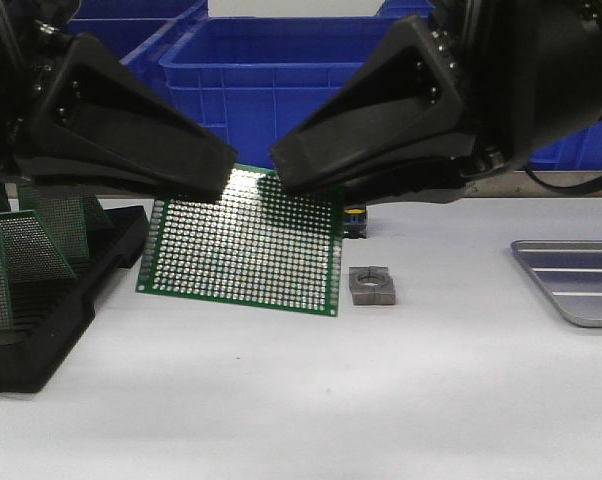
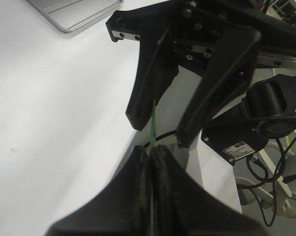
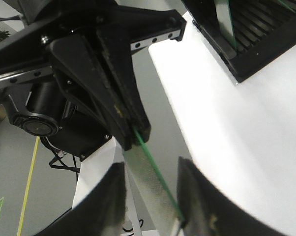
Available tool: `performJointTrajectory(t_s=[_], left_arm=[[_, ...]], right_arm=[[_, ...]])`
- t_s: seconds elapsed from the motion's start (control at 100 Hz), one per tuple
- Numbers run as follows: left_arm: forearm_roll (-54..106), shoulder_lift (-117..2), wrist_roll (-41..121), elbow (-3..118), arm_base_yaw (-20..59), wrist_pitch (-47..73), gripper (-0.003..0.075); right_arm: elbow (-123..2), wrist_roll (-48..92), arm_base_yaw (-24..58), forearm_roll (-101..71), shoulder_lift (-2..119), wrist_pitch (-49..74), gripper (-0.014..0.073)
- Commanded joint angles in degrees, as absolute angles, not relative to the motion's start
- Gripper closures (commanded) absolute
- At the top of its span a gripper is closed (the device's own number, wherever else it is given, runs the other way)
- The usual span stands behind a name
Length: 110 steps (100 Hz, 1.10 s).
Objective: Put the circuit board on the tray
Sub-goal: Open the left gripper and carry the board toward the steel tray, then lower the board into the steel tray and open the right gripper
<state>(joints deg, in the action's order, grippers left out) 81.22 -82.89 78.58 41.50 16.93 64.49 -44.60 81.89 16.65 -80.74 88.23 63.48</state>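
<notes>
The circuit board (image 1: 243, 245) is a green perforated board, held upright by its top edge above the white table. My left gripper (image 1: 221, 176) is shut on its upper left corner; in the left wrist view (image 2: 151, 150) the fingers pinch the board's thin green edge (image 2: 152, 123). My right gripper (image 1: 286, 172) is at the upper right corner. In the right wrist view (image 3: 150, 169) its jaws are apart with the board (image 3: 149, 179) between them, close to one finger. The silver-grey tray (image 1: 571, 285) lies at the right edge of the table and also shows in the left wrist view (image 2: 74, 12).
A black slotted rack (image 1: 41, 330) holding more green boards (image 1: 51, 225) stands at the left, also in the right wrist view (image 3: 258, 44). Blue crates (image 1: 271, 70) line the back. A small grey metal block (image 1: 371, 285) lies right of the board.
</notes>
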Motion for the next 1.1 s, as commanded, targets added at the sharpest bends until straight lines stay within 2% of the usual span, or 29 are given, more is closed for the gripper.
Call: performJointTrajectory(t_s=[0.0, 0.07, 0.15, 0.25, 0.32, 0.52, 0.72, 0.84, 0.96, 1.09], left_arm=[[84.7, -81.6, 78.7, 43.1, 17.4, 67.2, 0.0723], [84.7, -81.6, 78.7, 43.1, 17.4, 67.6, 0.0639], [84.7, -81.6, 78.7, 43.1, 17.4, 67.6, 0.0457], [84.7, -81.6, 78.7, 43.1, 17.4, 67.5, 0.0242], [84.7, -81.6, 78.7, 43.1, 17.4, 66.5, 0.0167], [84.7, -81.5, 78.7, 44.5, 13.7, 66.9, 0.0174], [85.1, -81.0, 78.7, 46.2, 5.7, 71.0, 0.0174], [85.2, -81.0, 78.7, 46.5, 4.2, 72.4, 0.0174], [85.2, -81.0, 78.7, 46.5, 4.2, 72.4, 0.0174], [85.2, -81.0, 78.7, 46.5, 4.2, 72.5, 0.0174]], right_arm=[[-46.2, 82.1, 16.7, -84.2, 86.7, 67.6, 0.0515], [-46.2, 82.1, 16.7, -84.2, 86.7, 67.9, 0.0593], [-46.2, 82.1, 16.7, -84.2, 86.7, 68.5, 0.0661], [-46.2, 82.1, 16.7, -84.1, 86.7, 69.0, 0.0662], [-46.2, 82.1, 16.5, -84.1, 86.7, 69.1, 0.0662], [-46.2, 80.2, 12.7, -81.4, 86.7, 68.2, 0.0662], [-46.2, 75.0, 1.2, -77.8, 86.7, 68.0, 0.0662], [-46.2, 73.5, -6.1, -76.8, 86.7, 66.8, 0.0662], [-46.0, 72.1, -11.9, -76.9, 86.7, 59.5, 0.0661], [-45.5, 70.2, -15.0, -76.9, 86.7, 45.3, 0.0661]])
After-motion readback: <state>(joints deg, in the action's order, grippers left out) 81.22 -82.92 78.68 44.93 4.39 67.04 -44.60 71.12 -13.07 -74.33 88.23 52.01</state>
